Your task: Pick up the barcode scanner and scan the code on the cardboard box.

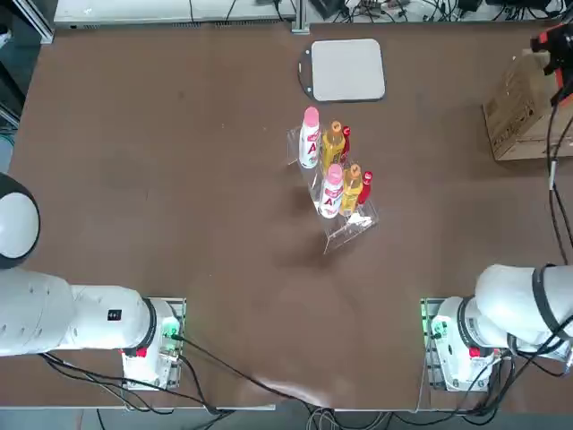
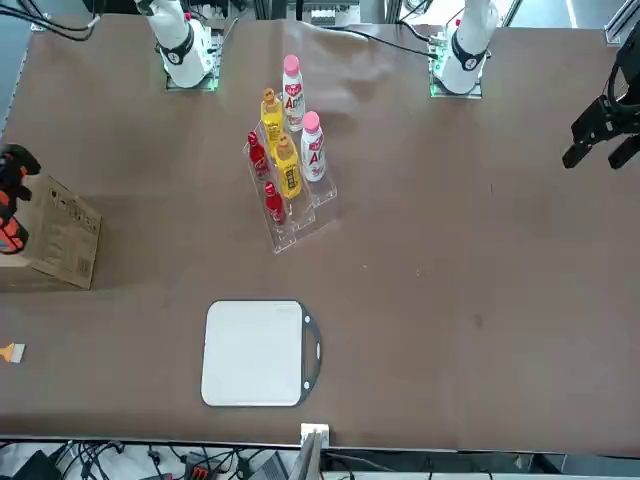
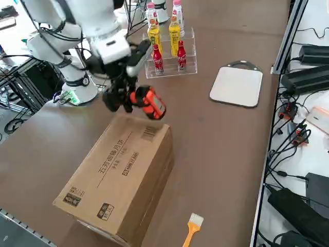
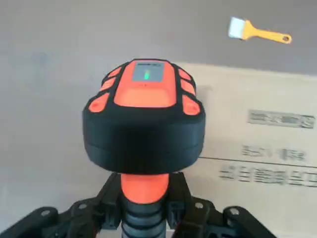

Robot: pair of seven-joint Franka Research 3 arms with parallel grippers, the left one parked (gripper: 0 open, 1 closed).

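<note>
Barcode scanner [image 3: 148, 102], clamped in the right gripper [image 3: 123, 98], hangs over the cardboard box's [image 3: 121, 175] near top edge.

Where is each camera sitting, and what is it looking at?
Top: overhead, looking down; both arm bases at the bottom.
Front: across the table, facing the robot.
Right side: raised, angled down at the right pincer holding the barcode scanner above the cardboard box.
Right wrist: on the arm, looking past the scanner.
Side and wrist share scanner and box.
</note>
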